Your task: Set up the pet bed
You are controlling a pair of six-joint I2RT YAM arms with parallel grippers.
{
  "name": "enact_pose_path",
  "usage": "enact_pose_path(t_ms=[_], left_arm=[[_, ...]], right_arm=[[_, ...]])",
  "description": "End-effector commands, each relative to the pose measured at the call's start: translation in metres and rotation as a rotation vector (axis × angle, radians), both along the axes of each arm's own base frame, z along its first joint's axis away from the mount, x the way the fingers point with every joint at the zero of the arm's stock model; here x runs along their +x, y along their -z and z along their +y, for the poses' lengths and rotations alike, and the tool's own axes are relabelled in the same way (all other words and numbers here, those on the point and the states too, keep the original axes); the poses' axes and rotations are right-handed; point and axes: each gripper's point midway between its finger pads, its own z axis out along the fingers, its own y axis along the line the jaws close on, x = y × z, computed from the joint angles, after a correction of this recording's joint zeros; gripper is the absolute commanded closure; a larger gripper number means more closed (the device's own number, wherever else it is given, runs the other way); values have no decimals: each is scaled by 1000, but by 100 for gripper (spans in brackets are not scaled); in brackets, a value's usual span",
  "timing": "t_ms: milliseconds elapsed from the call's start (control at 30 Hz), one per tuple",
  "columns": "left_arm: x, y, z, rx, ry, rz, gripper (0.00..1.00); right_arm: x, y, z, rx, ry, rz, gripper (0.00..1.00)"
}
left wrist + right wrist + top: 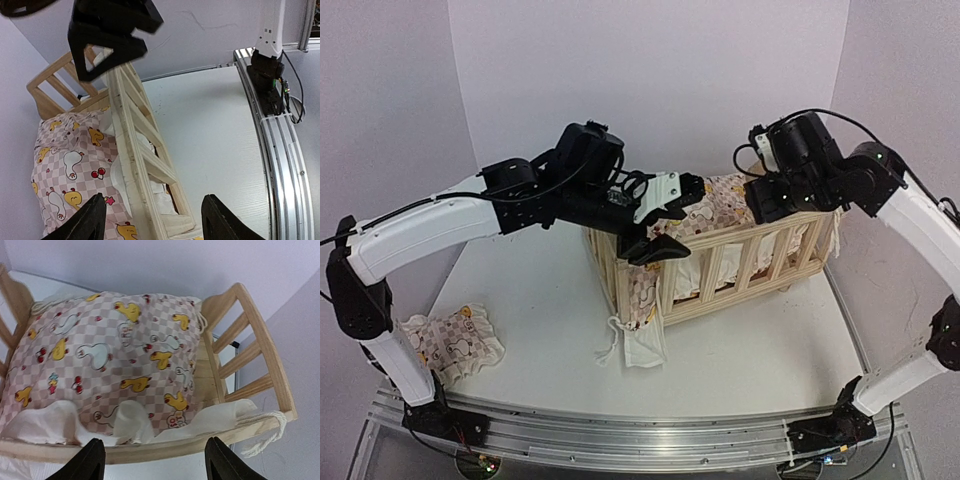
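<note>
The pet bed's pine frame stands on the table right of centre. The checked duck cushion lies inside it. One corner spills over the front left post, and its white ruffle and tie strings lie on the table. My left gripper is open above the bed's left end; in the left wrist view its jaws straddle the front rail. My right gripper is open and empty above the bed's front rail, short of the right corner, over the cushion. A tie string hangs off that corner.
A small pillow in the same duck print lies at the table's front left, near the left arm's base. Walls close in behind and on both sides. The right arm's base and the rail run along the near edge.
</note>
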Motion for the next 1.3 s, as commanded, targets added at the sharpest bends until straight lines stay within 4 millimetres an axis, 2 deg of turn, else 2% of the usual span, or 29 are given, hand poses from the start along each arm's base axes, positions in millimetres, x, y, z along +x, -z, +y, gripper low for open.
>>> enact_pose_path(t_ms=[0,133,233,333,400,567,667,800,933,1033,1100,1200,1267], left_arm=[[16,14,7,100,-103,28,33],[16,34,9,169,-95,33,34],[19,46,10,211,-102,31,39],[18,46,11,211,-90,15,46],[19,48,14,221,-92,-8,54],[24,49,27,235,-107,-46,74],[32,50,39,245,-127,-54,86],[55,50,68,269,-171,-90,92],[110,47,129,293,-303,-186,92],[149,38,176,299,-403,-299,91],[170,26,205,290,-462,-369,88],[190,5,236,254,-529,-452,81],[202,-11,254,218,-574,-509,75]], right_arm=[[23,-19,-36,173,111,46,30],[43,-17,-88,216,277,83,29],[59,-15,-122,250,346,107,28],[78,8,-156,323,384,199,27],[90,24,-175,354,410,248,28],[117,33,-186,349,381,273,30],[127,36,-202,317,402,271,34],[125,34,-202,293,381,275,38],[105,25,-179,379,285,293,41],[88,7,-150,493,151,294,40],[75,-15,-128,587,44,281,41],[60,-47,-106,694,-58,251,43],[54,-56,-97,718,-89,243,43]])
